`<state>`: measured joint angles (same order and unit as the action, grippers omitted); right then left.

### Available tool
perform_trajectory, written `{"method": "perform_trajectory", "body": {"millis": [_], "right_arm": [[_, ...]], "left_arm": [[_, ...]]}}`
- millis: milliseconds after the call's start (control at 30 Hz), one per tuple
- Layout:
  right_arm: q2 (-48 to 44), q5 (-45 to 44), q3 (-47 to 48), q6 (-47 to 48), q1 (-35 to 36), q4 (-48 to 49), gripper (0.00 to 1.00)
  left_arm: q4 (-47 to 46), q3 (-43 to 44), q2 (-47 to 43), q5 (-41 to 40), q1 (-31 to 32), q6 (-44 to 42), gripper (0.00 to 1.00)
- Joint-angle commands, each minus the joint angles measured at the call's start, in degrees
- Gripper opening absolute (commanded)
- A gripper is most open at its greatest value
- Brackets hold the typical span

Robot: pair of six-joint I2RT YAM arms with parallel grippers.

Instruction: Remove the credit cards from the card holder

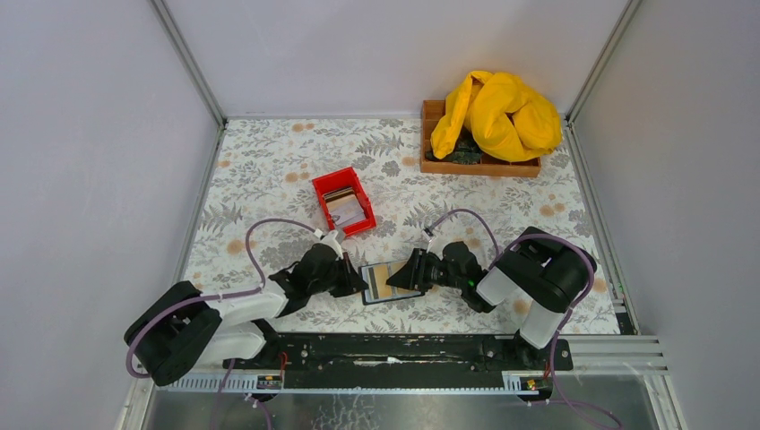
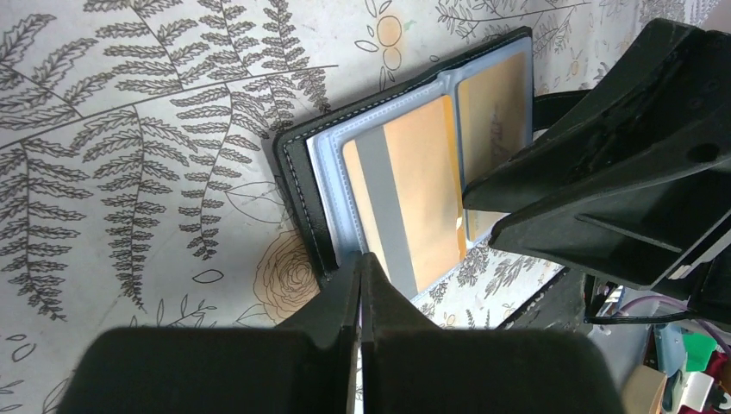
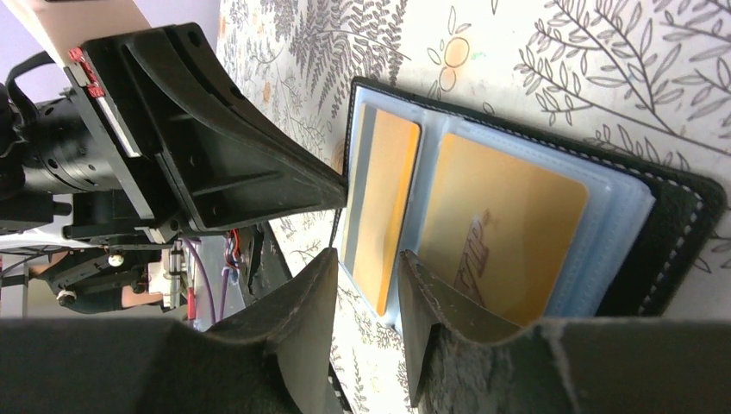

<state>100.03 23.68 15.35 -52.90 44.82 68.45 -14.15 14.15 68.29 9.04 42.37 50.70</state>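
Top external view: a table [image 1: 269, 161] covered in a fern-and-flower print, walled in by pale panels, with two black arms mounted along its near edge.

From the near left corner the left arm reaches inward. The left gripper [image 1: 351, 276] is clenched, fingers pressed flat together. In the left wrist view its tip touches the left edge of the card holder [image 1: 392, 283]; whether it pinches anything there is unclear.

Just beyond that gripper, toward the table's middle, sits a small red bin [image 1: 324, 204] with a few loose cards [image 1: 345, 208] lying in it.

The card holder lies open and flat near the middle of the near edge, between the two grippers. It has a black cover and clear, blue-grey sleeves. Two tan credit cards [image 2: 422, 198] sit in its sleeves, the left one showing a grey stripe.

On its right side is the right gripper [image 1: 414, 269], partly open, with its fingers [image 3: 302, 302] apart. In the right wrist view they straddle the edge of the striped card's sleeve without closing on it.

At the far right corner a brown wooden tray [image 1: 466, 167] holds a crumpled yellow cloth [image 1: 497, 112].
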Motion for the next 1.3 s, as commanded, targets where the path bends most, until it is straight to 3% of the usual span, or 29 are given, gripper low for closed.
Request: {"method": "perform_trajectory", "body": {"millis": [0, 467, 800, 1267], "right_arm": [[-1.57, 0.93, 2.18, 1.09, -0.33, -0.09, 0.39], [-1.42, 0.93, 3.39, 2.67, -0.34, -2.75, 0.39], [-7.80, -5.67, 7.87, 11.10, 0.53, -22.23, 0.39], [-5.02, 1.69, 4.29, 2.79, 0.49, -6.30, 0.39]], "left_arm": [[-3.67, -1.82, 1.02, 0.00, 0.49, 0.44, 0.00], [-6.58, -1.67, 5.31, 0.41, 0.57, 0.47, 0.00], [-7.15, -1.41, 6.27, 0.68, 0.52, 0.37, 0.00], [-7.51, -1.08, 7.52, 0.85, 0.52, 0.19, 0.00]]}}
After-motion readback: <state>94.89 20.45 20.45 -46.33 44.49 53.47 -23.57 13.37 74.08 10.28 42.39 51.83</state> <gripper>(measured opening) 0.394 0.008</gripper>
